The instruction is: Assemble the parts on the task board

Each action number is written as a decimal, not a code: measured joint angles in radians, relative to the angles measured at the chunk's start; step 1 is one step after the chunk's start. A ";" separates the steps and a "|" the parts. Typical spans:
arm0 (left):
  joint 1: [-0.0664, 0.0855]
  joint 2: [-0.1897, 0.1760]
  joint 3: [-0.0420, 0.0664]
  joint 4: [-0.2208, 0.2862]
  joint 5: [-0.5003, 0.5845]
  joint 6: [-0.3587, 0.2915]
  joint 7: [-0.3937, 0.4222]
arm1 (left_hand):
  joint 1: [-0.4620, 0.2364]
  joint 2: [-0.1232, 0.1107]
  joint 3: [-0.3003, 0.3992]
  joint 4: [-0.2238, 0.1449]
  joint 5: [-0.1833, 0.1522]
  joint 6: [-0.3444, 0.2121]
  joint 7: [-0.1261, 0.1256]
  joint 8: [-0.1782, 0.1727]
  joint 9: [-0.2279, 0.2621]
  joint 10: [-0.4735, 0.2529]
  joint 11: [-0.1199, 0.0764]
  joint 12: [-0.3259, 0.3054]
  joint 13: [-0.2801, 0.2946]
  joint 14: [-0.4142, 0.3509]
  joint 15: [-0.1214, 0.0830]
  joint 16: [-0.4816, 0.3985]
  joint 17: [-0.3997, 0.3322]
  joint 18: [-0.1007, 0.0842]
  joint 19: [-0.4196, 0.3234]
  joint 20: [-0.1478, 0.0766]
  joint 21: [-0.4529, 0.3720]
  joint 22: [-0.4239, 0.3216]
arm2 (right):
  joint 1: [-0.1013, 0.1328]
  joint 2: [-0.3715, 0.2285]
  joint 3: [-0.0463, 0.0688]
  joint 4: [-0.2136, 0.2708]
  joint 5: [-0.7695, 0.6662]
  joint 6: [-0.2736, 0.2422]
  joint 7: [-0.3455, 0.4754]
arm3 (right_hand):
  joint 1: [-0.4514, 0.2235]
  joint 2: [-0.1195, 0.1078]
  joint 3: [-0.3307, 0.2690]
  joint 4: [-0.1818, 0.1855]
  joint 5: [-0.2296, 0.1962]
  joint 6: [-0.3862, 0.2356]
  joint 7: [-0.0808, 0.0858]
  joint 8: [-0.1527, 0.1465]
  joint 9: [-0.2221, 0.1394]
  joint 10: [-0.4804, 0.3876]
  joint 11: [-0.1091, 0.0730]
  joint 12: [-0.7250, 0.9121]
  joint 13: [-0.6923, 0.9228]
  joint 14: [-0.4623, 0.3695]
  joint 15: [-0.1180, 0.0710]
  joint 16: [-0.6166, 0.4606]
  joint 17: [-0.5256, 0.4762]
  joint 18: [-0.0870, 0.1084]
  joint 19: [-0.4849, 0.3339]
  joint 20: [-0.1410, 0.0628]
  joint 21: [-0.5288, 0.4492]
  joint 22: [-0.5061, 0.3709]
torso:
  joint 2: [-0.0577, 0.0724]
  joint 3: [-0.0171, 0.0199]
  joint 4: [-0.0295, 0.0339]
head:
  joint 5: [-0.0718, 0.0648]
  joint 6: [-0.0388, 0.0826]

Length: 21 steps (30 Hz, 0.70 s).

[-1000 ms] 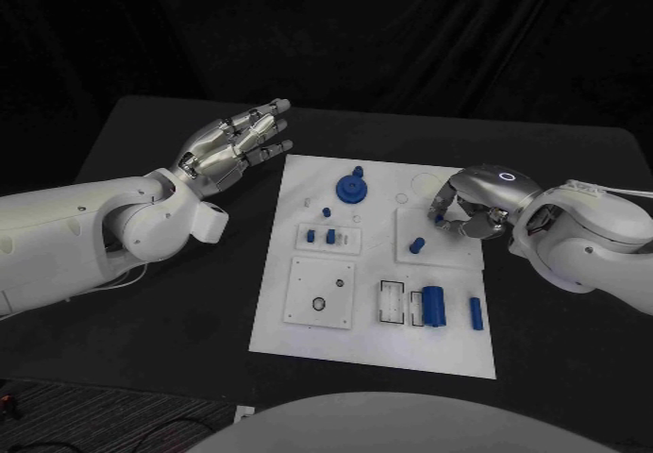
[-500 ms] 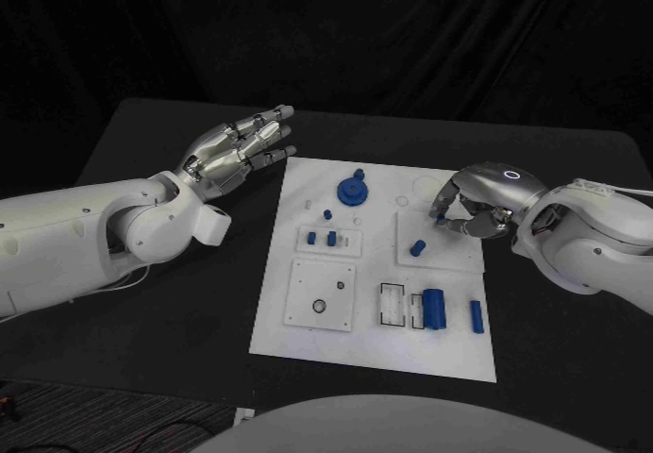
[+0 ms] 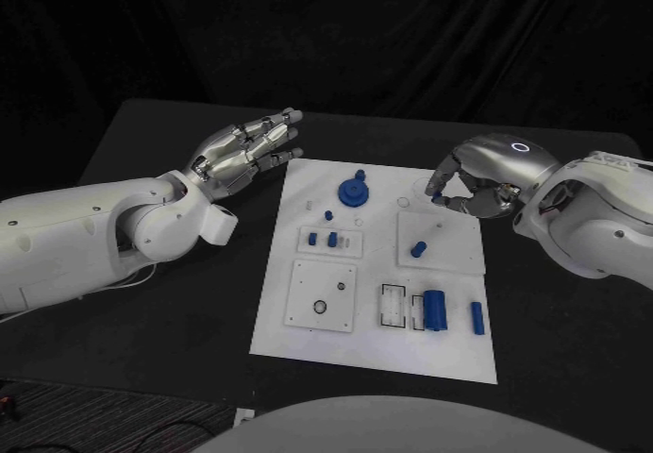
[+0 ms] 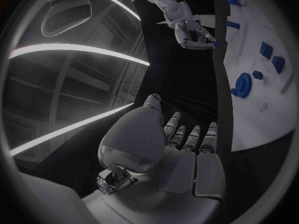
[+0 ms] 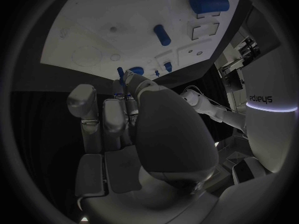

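Observation:
The white task board (image 3: 381,347) lies in the middle of the black table. On it stand a blue gear with a knob (image 3: 353,192), a short blue cylinder (image 3: 418,249), a thick blue cylinder (image 3: 434,307) and a blue rod (image 3: 477,315). My right hand (image 3: 471,187) hovers over the board's far right part and pinches a small blue peg (image 5: 120,74) between thumb and fingertips. My left hand (image 3: 253,146) hangs open, fingers spread, beside the board's far left corner and holds nothing. In the left wrist view the gear (image 4: 241,84) lies beyond my left hand (image 4: 181,154).
Small blue blocks (image 3: 321,237) sit in a raised plate left of the board's centre. A square plate with a small ring (image 3: 319,305) lies at the near left. Black table (image 3: 163,311) surrounds the board on both sides.
My right hand has lifted off the board and moved toward the far side with the small peg. My left hand has shifted slightly to the right and stays open.

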 measured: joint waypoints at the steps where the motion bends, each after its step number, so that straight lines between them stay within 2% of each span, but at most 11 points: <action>1: 0.000 0.003 0.000 -0.002 0.000 0.001 -0.001 | 0.000 0.000 0.001 -0.001 0.000 0.001 0.001 0.000 0.000 0.000 0.000 0.000 0.000 0.000 0.000 0.000 0.000 0.000 0.000 0.000 0.000 0.000 | 0.003 0.004 0.000 0.009 0.001 0.000 -0.001 | 0.000 0.000 0.000 0.000 0.000 0.000 0.000 0.000 0.000 0.000 0.000 0.000 0.000 0.000 0.000 0.000 0.000 0.000 0.000 0.000 0.000 0.000 | 0.000 0.0001 0.0000 | 0.001 0.000; 5: 0.000 0.014 0.000 -0.010 0.000 0.005 -0.003 | 0.000 0.000 0.001 -0.001 0.004 0.002 0.002 0.005 0.000 0.000 0.000 0.000 0.000 0.000 0.000 0.000 0.000 0.000 0.000 0.000 0.000 -0.002 | 0.007 0.031 0.000 0.037 0.003 0.001 -0.002 | 0.000 0.000 0.000 0.000 0.000 0.000 0.000 0.000 0.000 0.001 0.001 -0.002 0.000 0.000 0.000 0.000 0.002 0.000 0.000 0.000 0.000 0.000 | 0.000 0.0008 0.0002 | 0.003 -0.001; 9: -0.001 0.020 0.000 -0.018 0.000 0.009 -0.004 | 0.004 0.004 0.001 -0.001 0.004 0.005 0.005 0.005 0.000 -0.003 0.003 0.000 0.000 0.000 0.000 0.000 0.000 0.000 0.000 0.000 0.000 -0.002 | 0.004 0.066 0.000 0.052 0.004 0.006 -0.001 | 0.000 0.000 0.004 -0.004 0.009 0.000 0.000 -0.007 -0.001 0.004 0.003 -0.006 -0.002 0.000 0.000 0.000 0.002 0.000 0.000 0.000 0.000 0.000 | -0.001 0.0015 -0.0002 | 0.005 0.004; 15: -0.002 0.028 0.000 -0.031 0.000 0.016 -0.004 | 0.008 0.008 0.004 -0.004 0.012 0.005 0.005 0.005 0.000 0.000 0.007 0.000 0.000 0.000 0.000 0.000 0.000 0.000 0.000 0.000 0.000 -0.004 | -0.033 0.128 -0.001 0.061 0.005 0.013 0.007 | 0.000 0.000 0.005 -0.011 0.017 0.000 0.000 -0.007 -0.002 0.004 0.003 -0.008 -0.006 0.004 -0.004 0.000 0.009 0.000 0.000 0.000 0.000 0.000 | -0.008 0.0020 -0.0016 | 0.009 0.001; 21: -0.003 0.033 0.000 -0.039 0.000 0.022 -0.004 | 0.008 0.008 0.007 -0.007 0.015 0.005 0.005 0.005 0.000 0.000 0.007 0.000 0.000 0.000 0.000 0.000 0.000 0.000 0.000 0.000 0.000 -0.005 | -0.057 0.185 -0.001 0.062 0.006 0.016 0.020 | -0.002 -0.002 0.005 -0.011 0.025 0.000 0.000 -0.012 -0.002 0.004 0.003 -0.012 -0.007 0.004 -0.004 0.000 0.013 0.000 0.000 0.000 0.000 0.000 | -0.014 0.0034 0.0000 | 0.021 -0.009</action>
